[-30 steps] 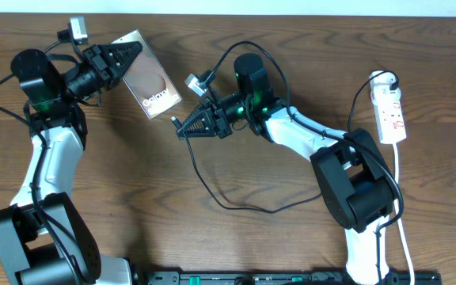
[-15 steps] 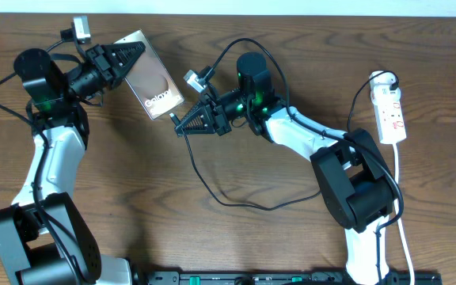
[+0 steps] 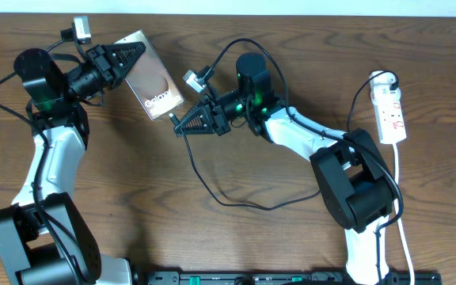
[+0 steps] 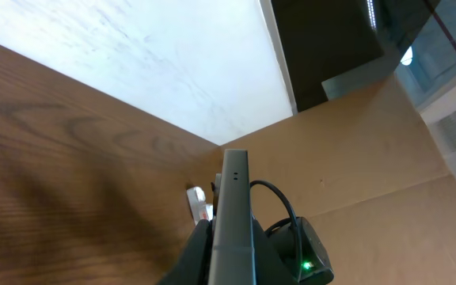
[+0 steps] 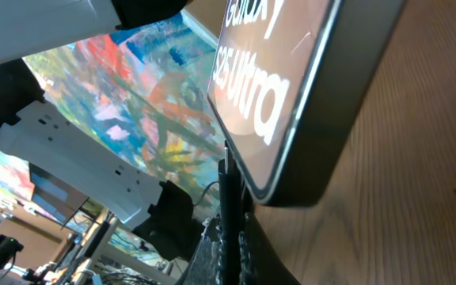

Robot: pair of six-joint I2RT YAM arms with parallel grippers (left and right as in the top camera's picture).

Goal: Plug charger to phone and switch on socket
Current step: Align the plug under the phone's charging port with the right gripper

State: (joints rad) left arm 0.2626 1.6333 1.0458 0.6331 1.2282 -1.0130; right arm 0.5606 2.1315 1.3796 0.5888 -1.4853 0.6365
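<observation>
The bronze phone [image 3: 153, 83] is lifted at the back left, and my left gripper [image 3: 130, 62] is shut on its upper end. In the left wrist view the phone [image 4: 234, 206] shows edge-on between the fingers. My right gripper [image 3: 179, 127] is shut on the black plug tip of the charger [image 3: 172, 119], right at the phone's lower end. In the right wrist view the thin charger [image 5: 229, 198] stands clamped in my right gripper [image 5: 232, 245], its tip just short of the edge of the phone [image 5: 291, 87]. The tip has not entered. The white socket [image 3: 391, 111] lies at the far right.
The charger's black cable [image 3: 236, 203] loops across the middle of the wooden table and runs to the socket. The socket's white lead [image 3: 402, 206] trails down the right edge. My right arm's white links [image 3: 307, 134] reach over the table centre.
My right gripper has carried the charger tip a little up and left, closer to the phone's lower end. The left gripper and phone have hardly moved.
</observation>
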